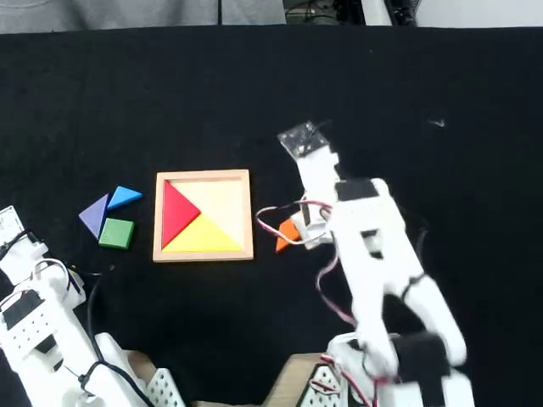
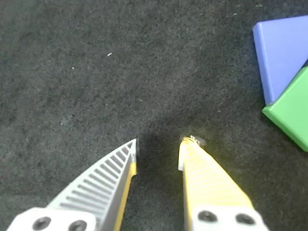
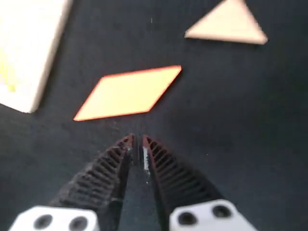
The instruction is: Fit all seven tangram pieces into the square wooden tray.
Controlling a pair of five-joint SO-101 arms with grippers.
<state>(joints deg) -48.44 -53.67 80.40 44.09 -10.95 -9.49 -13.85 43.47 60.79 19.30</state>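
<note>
While our right hand [image 3: 137, 143], closed together, hovers just short of the orange parallelogram [image 3: 127, 92], we see its long axis lying crosswise.

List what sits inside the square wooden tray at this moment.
The tray holds a red triangle and a yellow triangle, lying flat; the rest shows pale wood floor. No arm covers any of it.

orange parallelogram [image 1: 286, 233] partly behind the right arm [image 1: 373, 246], green square [image 2: 290, 114] cut by the edge, tray [image 3: 29, 48] cropped
</note>
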